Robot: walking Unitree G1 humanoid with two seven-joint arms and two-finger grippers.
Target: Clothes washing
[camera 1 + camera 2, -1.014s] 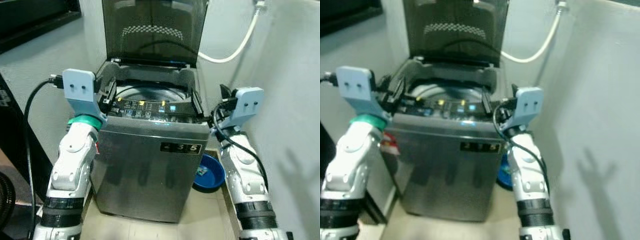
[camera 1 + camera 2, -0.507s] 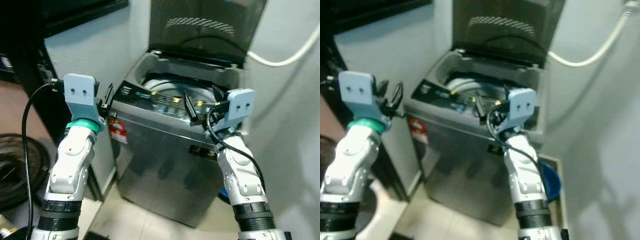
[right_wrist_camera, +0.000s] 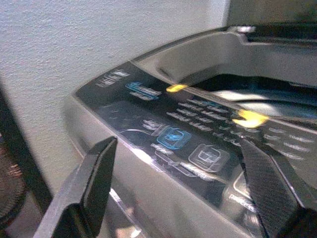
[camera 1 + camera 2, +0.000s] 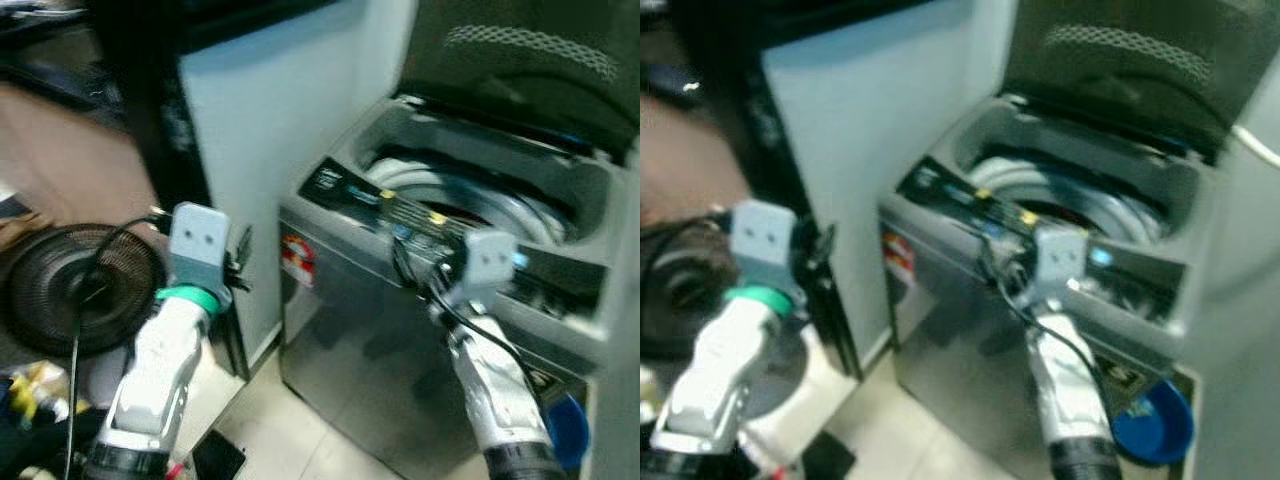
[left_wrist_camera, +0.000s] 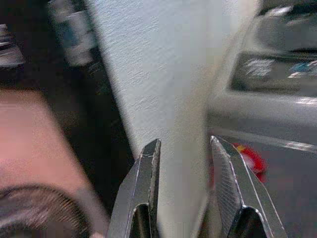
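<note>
Left eye view: washing machine (image 4: 400,330) at centre right of the frame, lid (image 4: 520,60) raised at upper right, drum (image 4: 470,195) exposed with no clothes discernible inside through the blur; loading judged not yet begun, with wash start also outstanding. Right gripper (image 3: 178,193), fingers spread wide and holding nothing, hovers just above the control panel (image 3: 198,134) on a forward-raised arm. Left gripper (image 5: 183,193), fingers parted and empty, is raised at lower left, pointing at the white wall (image 5: 158,74) beside the machine.
</note>
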